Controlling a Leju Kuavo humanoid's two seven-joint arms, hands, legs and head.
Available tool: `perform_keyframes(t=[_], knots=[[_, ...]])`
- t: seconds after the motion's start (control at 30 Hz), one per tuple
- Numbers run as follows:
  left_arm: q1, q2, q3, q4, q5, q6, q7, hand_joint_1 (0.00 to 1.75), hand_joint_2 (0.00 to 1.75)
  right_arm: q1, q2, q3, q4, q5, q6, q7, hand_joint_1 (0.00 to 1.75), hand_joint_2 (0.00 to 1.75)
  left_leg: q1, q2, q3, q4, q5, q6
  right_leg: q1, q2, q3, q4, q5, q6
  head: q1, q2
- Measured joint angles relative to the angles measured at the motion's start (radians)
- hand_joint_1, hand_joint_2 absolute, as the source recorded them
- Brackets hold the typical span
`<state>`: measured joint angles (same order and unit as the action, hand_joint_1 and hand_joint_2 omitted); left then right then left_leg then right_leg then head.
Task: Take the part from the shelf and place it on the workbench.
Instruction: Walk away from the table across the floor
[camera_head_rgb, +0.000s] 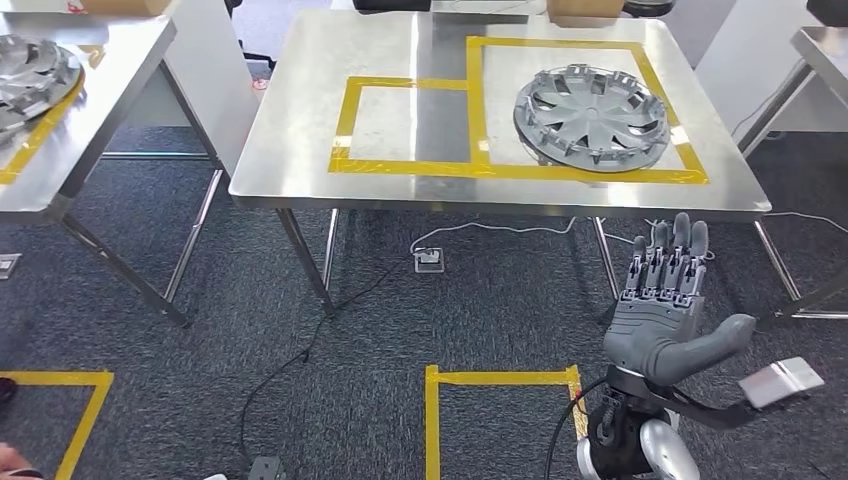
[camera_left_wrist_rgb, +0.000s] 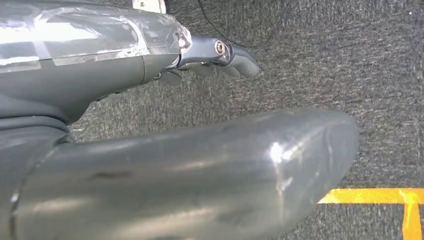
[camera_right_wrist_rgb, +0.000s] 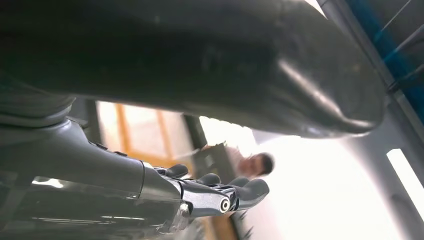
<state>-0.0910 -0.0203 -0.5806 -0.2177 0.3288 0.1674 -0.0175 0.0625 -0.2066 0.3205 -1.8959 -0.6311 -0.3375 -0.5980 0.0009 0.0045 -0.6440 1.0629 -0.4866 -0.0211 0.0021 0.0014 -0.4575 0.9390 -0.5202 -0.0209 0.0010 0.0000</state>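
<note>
Silver-grey, multi-spoked round part (camera_head_rgb: 592, 117) lies flat on the steel workbench (camera_head_rgb: 400, 190).

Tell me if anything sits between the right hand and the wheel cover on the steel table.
Nothing visible does. The right hand hangs open and empty in front of the table's near edge, and the wheel cover lies alone inside the yellow-taped rectangle.

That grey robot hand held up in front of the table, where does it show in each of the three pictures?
Head view: the right hand is raised, fingers spread, holding nothing, near the table.
Right wrist view: the same hand up close, thick thumb across the picture.
Left wrist view: that is the left hand over carpet.
Shared landmark: yellow floor tape.
</note>
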Motion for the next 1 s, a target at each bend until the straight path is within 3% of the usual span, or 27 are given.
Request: perform_keyframes(t=[0.07, 0.1, 0.13, 0.17, 0.2, 0.27, 0.33, 0.37, 0.43, 0.5, 0.57, 0.63, 0.67, 0.73, 0.8, 0.83, 0.9, 0.93, 1.0], knots=[[0.0, 0.0, -0.002, 0.0, 0.012, 0.0, 0.003, 0.0, 0.0, -0.012, 0.001, -0.015, 0.103, -0.029, 0.021, 0.001, 0.0, 0.0, 0.001, -0.007, -0.045, 0.121, -0.079, -0.006, 0.001, 0.007, -0.018, 0.002, 0.013, -0.005, -0.01, 0.0], [0.0, 0.001, -0.004, 0.0, 0.018, 0.0, 0.004, 0.0, 0.0, -0.019, 0.002, -0.022, 0.164, -0.041, 0.038, -0.003, 0.0, 0.0, 0.001, -0.007, -0.064, 0.178, -0.104, -0.008, 0.002, 0.013, -0.027, 0.004, 0.018, -0.005, -0.013, 0.0], [0.0, 0.001, -0.007, 0.0, 0.022, 0.0, 0.006, 0.0, 0.0, -0.025, 0.002, -0.028, 0.227, -0.049, 0.053, -0.009, 0.0, 0.0, 0.001, -0.008, -0.07, 0.208, -0.11, -0.009, 0.002, 0.019, -0.036, 0.008, 0.022, -0.004, -0.015, 0.0], [0.0, 0.002, -0.01, 0.0, 0.024, 0.0, 0.007, 0.0, 0.0, -0.03, 0.003, -0.034, 0.284, -0.055, 0.066, -0.015, 0.0, 0.0, 0.0, -0.009, -0.057, 0.201, -0.095, -0.009, 0.002, 0.025, -0.043, 0.012, 0.025, -0.003, -0.016, 0.0], [0.0, 0.002, -0.013, 0.0, 0.026, 0.0, 0.007, 0.0, 0.0, -0.034, 0.004, -0.039, 0.334, -0.058, 0.073, -0.019, 0.0, 0.0, 0.0, -0.015, -0.027, 0.158, -0.066, -0.007, 0.002, 0.033, -0.049, 0.018, 0.026, -0.002, -0.017, 0.0], [0.001, 0.005, -0.019, 0.0, 0.029, 0.0, 0.008, 0.0, 0.0, -0.046, 0.005, -0.048, 0.415, -0.061, 0.07, -0.012, 0.0, 0.0, 0.005, -0.074, 0.049, 0.033, -0.017, 0.005, -0.001, 0.047, -0.062, 0.033, 0.024, 0.003, -0.017, 0.0], [0.003, 0.007, -0.023, 0.0, 0.034, 0.0, 0.01, 0.0, 0.0, -0.06, 0.008, -0.053, 0.488, -0.07, 0.06, 0.017, 0.0, 0.0, 0.007, -0.122, 0.088, -0.035, -0.006, 0.013, -0.008, 0.067, -0.075, 0.042, 0.026, 0.013, -0.017, 0.0], [0.005, 0.008, -0.025, 0.0, 0.039, 0.0, 0.012, 0.0, 0.0, -0.068, 0.011, -0.054, 0.533, -0.078, 0.06, 0.032, 0.0, 0.0, 0.007, -0.118, 0.092, -0.04, -0.007, 0.013, -0.01, 0.08, -0.08, 0.043, 0.029, 0.02, -0.018, 0.0], [0.004, 0.008, -0.027, 0.0, 0.049, 0.0, 0.016, 0.0, 0.0, -0.088, 0.019, -0.054, 0.644, -0.093, 0.072, 0.05, 0.0, 0.0, 0.009, -0.086, 0.101, -0.062, -0.008, 0.018, -0.009, 0.096, -0.086, 0.042, 0.032, 0.032, -0.021, 0.0], [0.001, 0.006, -0.032, -0.002, 0.056, 0.0, 0.017, 0.0, 0.0, -0.115, 0.032, -0.053, 0.801, -0.1, 0.09, 0.063, 0.0, 0.0, 0.016, -0.053, 0.11, -0.085, -0.007, 0.027, -0.007, 0.065, -0.113, 0.087, 0.003, 0.044, -0.012, 0.0], [0.003, 0.005, -0.041, -0.003, 0.064, 0.001, 0.019, 0.0, 0.0, -0.13, 0.053, -0.051, 0.967, -0.099, 0.093, 0.087, 0.0, 0.0, 0.016, -0.021, 0.11, -0.089, -0.006, 0.031, -0.013, 0.021, -0.172, 0.206, -0.056, 0.058, 0.004, 0.0], [0.006, 0.005, -0.046, -0.002, 0.07, 0.002, 0.021, 0.0, 0.0, -0.122, 0.077, -0.046, 1.09, -0.089, 0.068, 0.153, 0.0, 0.0, 0.016, 0.009, 0.108, -0.089, -0.008, 0.031, -0.022, 0.006, -0.218, 0.301, -0.082, 0.069, 0.01, 0.0], [0.006, 0.005, -0.048, -0.001, 0.073, 0.004, 0.021, 0.0, 0.0, -0.116, 0.089, -0.042, 1.142, -0.085, 0.051, 0.199, 0.0, 0.0, 0.017, 0.022, 0.108, -0.089, -0.009, 0.029, -0.026, 0.002, -0.217, 0.3, -0.069, 0.073, 0.012, 0.0], [0.005, 0.004, -0.05, -0.002, 0.08, 0.006, 0.018, 0.0, 0.0, -0.106, 0.108, -0.034, 1.238, -0.084, 0.027, 0.269, 0.0, 0.0, 0.018, 0.046, 0.111, -0.088, -0.012, 0.023, -0.032, -0.018, -0.161, 0.188, -0.001, 0.077, 0.015, 0.0], [0.004, 0.003, -0.051, -0.002, 0.083, 0.008, 0.015, 0.0, 0.0, -0.104, 0.125, -0.029, 1.311, -0.086, 0.022, 0.292, 0.0, 0.0, 0.015, 0.068, 0.115, -0.086, -0.017, 0.012, -0.026, -0.051, -0.101, 0.067, 0.043, 0.073, 0.022, 0.0], [0.004, 0.003, -0.053, -0.002, 0.084, 0.009, 0.014, 0.0, 0.0, -0.105, 0.134, -0.027, 1.34, -0.084, 0.024, 0.295, 0.0, 0.0, 0.013, 0.078, 0.117, -0.086, -0.019, 0.006, -0.023, -0.058, -0.089, 0.039, 0.048, 0.067, 0.024, 0.0], [0.003, 0.004, -0.06, -0.002, 0.084, 0.009, 0.017, 0.0, 0.0, -0.108, 0.148, -0.021, 1.393, -0.069, 0.034, 0.296, 0.0, 0.0, 0.013, 0.099, 0.122, -0.085, -0.022, -0.006, -0.017, -0.041, -0.092, 0.038, 0.046, 0.05, 0.023, 0.0], [0.001, 0.004, -0.065, -0.002, 0.084, 0.008, 0.019, 0.0, 0.0, -0.109, 0.154, -0.015, 1.416, -0.06, 0.039, 0.299, 0.0, 0.0, 0.016, 0.094, 0.124, -0.082, -0.028, -0.014, -0.017, -0.03, -0.093, 0.039, 0.047, 0.042, 0.02, 0.0], [-0.002, 0.004, -0.072, -0.003, 0.084, 0.007, 0.022, 0.0, 0.0, -0.115, 0.163, -0.003, 1.455, -0.044, 0.045, 0.308, 0.0, 0.0, 0.02, 0.041, 0.108, -0.038, -0.066, -0.022, -0.017, -0.013, -0.094, 0.035, 0.053, 0.024, 0.012, 0.0]])
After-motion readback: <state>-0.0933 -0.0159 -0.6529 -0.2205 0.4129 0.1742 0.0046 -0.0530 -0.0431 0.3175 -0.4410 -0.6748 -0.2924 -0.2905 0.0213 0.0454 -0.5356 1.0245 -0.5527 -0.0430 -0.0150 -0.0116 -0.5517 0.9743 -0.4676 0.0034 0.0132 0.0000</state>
